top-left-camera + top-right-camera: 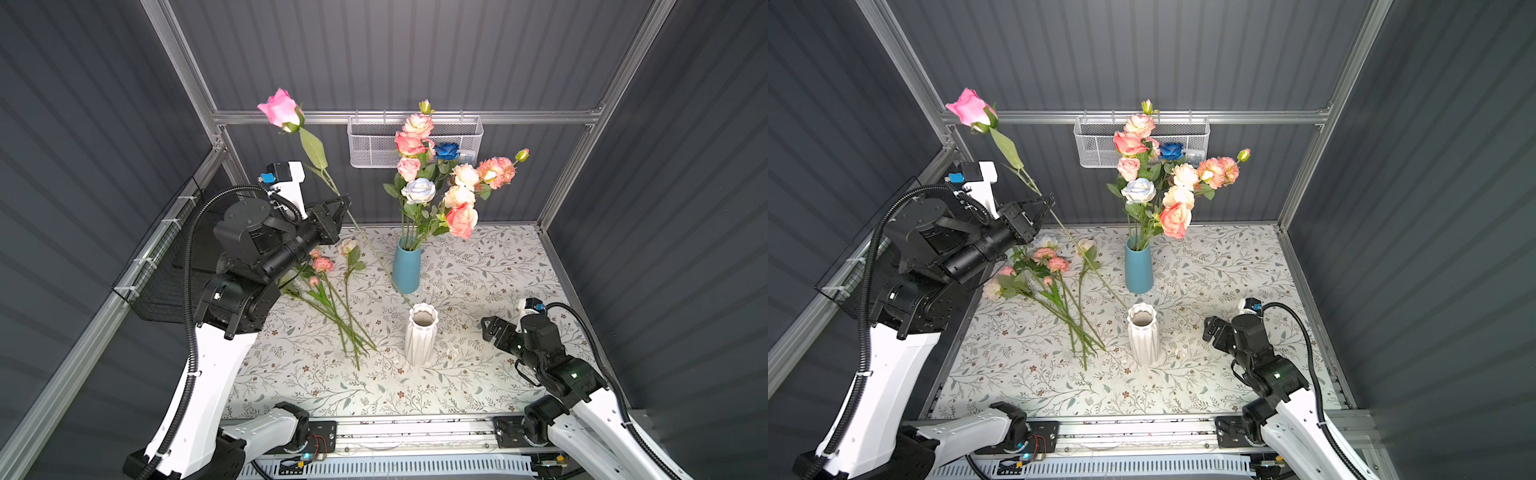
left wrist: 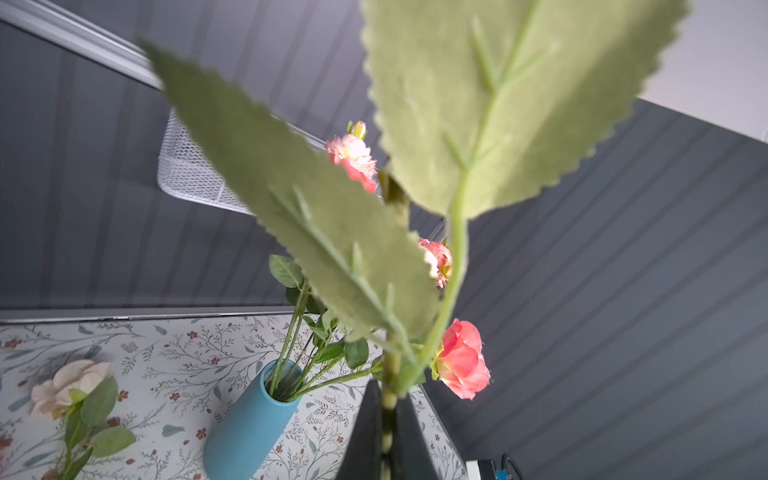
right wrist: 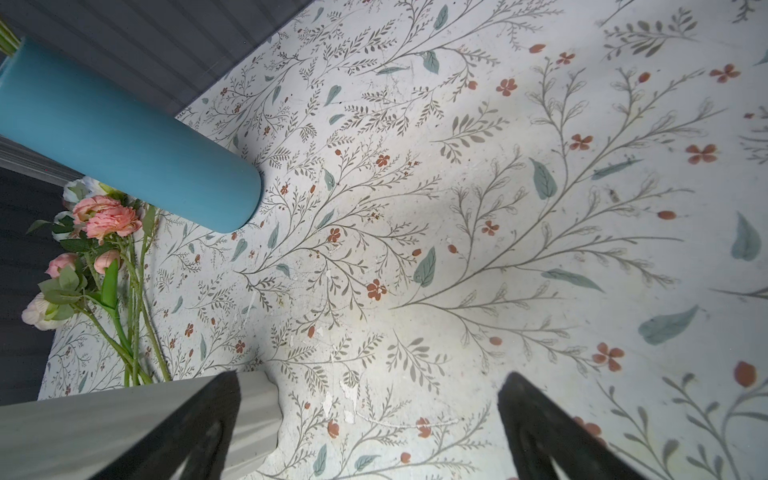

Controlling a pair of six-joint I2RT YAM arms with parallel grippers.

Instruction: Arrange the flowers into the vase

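**Holdings, bimanual flower cell**

1. Left gripper (image 1: 343, 203) (image 1: 1049, 203): centre-left in both top views, raised above the table. Its jaws are clamped on the green stem of item 2. In the left wrist view the black fingers (image 2: 365, 432) pinch that stem at the lower centre.
2. Long-stemmed pink artificial rose (image 1: 280, 109) (image 1: 971, 109): the bloom is high at upper left. The stem slants down to the right past the gripper, and its lower tip sits at the rim of item 3. Whether the tip is inside cannot be told. Two large serrated leaves (image 2: 307, 216) fill the left wrist view.
3. White ribbed ceramic vase (image 1: 420, 338) (image 1: 1143, 338) (image 3: 124, 424): upright at lower centre, its mouth open.
4. Blue cylindrical vase (image 1: 406, 269) (image 1: 1138, 270) (image 2: 245, 432) (image 3: 124, 133): upright at centre, above item 3 in the frame.
5. Bouquet of peach, pink, cream, pale blue and deep blue blooms (image 1: 436, 178) (image 1: 1154, 178): standing in item 4.
6. Loose flowers, pink and cream with green stems (image 1: 332, 291) (image 1: 1054, 286) (image 3: 99, 257): lying on the table left of centre.
7. Right gripper (image 1: 490, 330) (image 1: 1211, 328) (image 3: 372, 378): lower right, low over the table. Its jaws are spread wide and hold nothing. It is near item 3 and apart from it.
8. Floral-printed table (image 1: 490, 266).
9. White mesh basket (image 1: 374, 143) (image 1: 1096, 145): hung on the back rail, upper centre.
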